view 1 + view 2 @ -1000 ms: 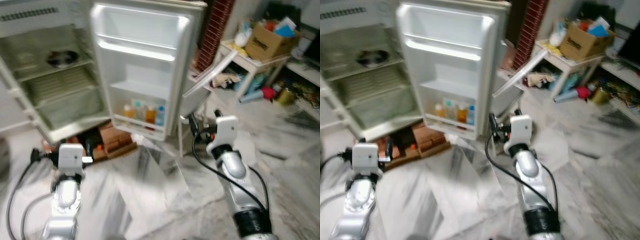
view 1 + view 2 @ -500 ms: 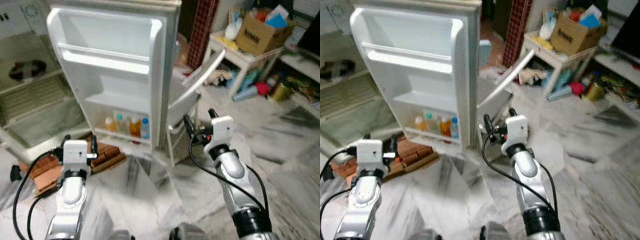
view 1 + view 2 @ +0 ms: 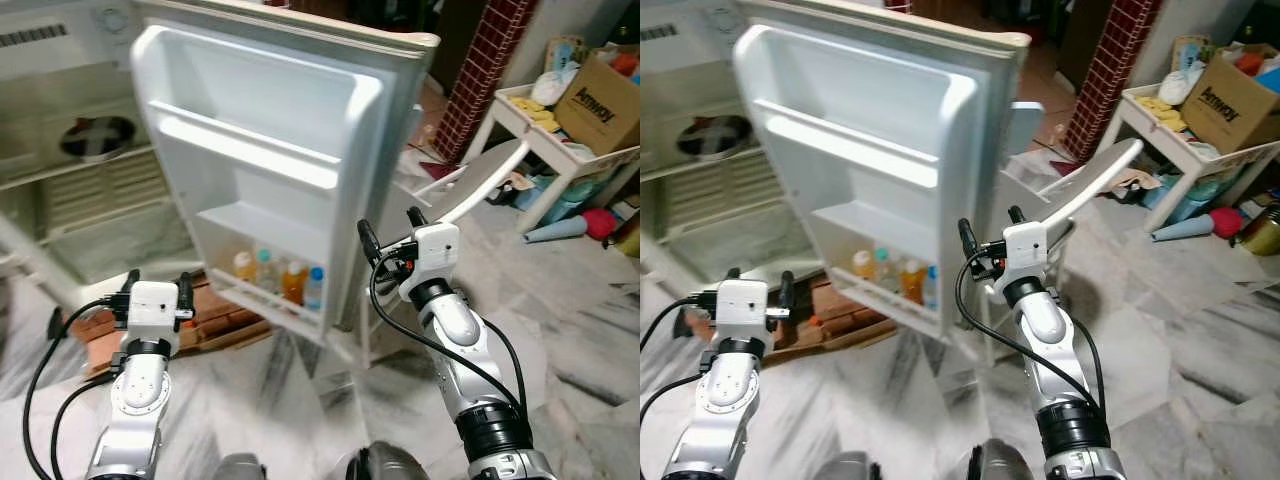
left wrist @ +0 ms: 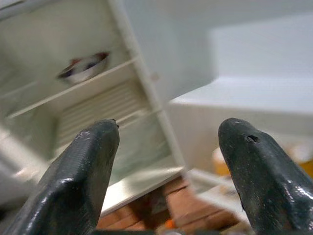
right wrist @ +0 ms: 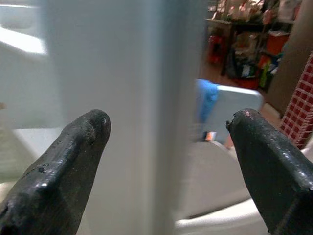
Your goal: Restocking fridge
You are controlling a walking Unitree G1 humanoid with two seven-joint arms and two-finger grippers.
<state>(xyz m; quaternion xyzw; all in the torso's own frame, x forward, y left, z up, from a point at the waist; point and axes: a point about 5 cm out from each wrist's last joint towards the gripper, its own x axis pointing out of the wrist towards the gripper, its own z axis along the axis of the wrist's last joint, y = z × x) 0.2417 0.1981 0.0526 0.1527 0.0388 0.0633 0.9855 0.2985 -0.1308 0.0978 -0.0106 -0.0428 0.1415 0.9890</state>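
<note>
**Facing the open fridge with both hands empty**

Standing before the fridge [image 3: 90, 200], you are looking at its door [image 3: 270, 170] swung wide open toward you. In the door's lowest rack, four small bottles [image 3: 280, 283] are standing side by side: a yellowish one, a pale one, an orange one and a clear one with a blue cap. Inside the fridge body, a round bowl [image 3: 97, 138] is sitting on the upper wire shelf, and the shelves below it are showing bare. Red bricks [image 3: 215, 315] are lying on the floor under the fridge's front edge.

Your left hand [image 3: 155, 292] is hovering low in front of the bricks, fingers [image 4: 83, 176] spread apart and grasping nothing; its wrist camera is looking into the fridge toward the bowl. Your right hand [image 3: 385, 232] is hanging just beside the door's outer edge, fingers [image 5: 68, 156] likewise spread and released, with the door edge between them in the wrist view but not touching either.

Off to your right, a white table [image 3: 545, 150] is carrying a cardboard box [image 3: 603, 92] and loose clutter. The marble floor [image 3: 570, 330] is stretching between you and it.
</note>
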